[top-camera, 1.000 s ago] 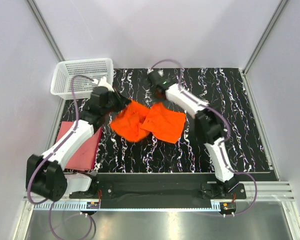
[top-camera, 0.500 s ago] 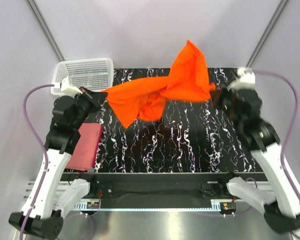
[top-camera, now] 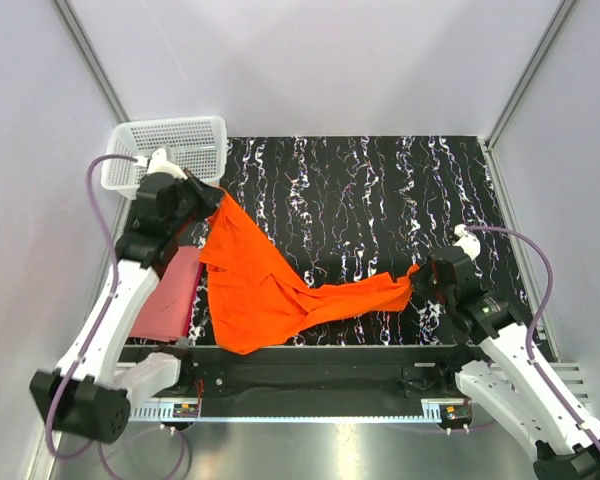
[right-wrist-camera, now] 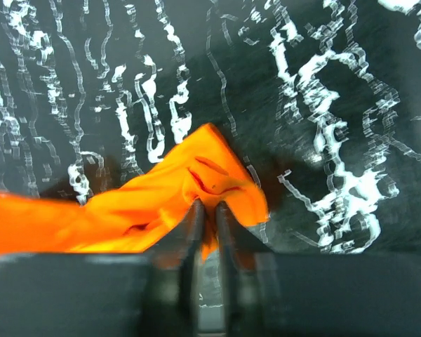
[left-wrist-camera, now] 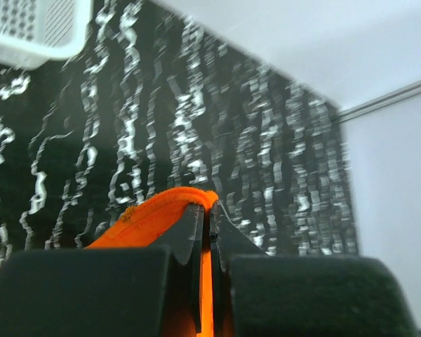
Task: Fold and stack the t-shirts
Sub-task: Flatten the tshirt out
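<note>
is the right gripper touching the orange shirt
Touching. The right wrist view shows the right gripper with its jaws closed on a corner of the orange shirt, the cloth pinched between them.

**Non-task items: basket, mat, enclosure, near-edge hardware**

A white plastic mesh basket (top-camera: 170,148) is seen upright at the far left corner, with its near rim overlapping the corner of the mat. A black mat with white marble veining (top-camera: 380,190) is laid across the table top. Pale walls (top-camera: 310,60) are seen on three sides. Aluminium posts are set at the far corners, a left post (top-camera: 90,62) and a right post (top-camera: 525,70). A black mounting bar (top-camera: 310,372) is fixed along the near edge. A white slotted strip (top-camera: 310,409) is run just in front of it, then a brushed metal sheet (top-camera: 320,450). In the left wrist view, a basket corner is caught at top left, blurred.
</note>
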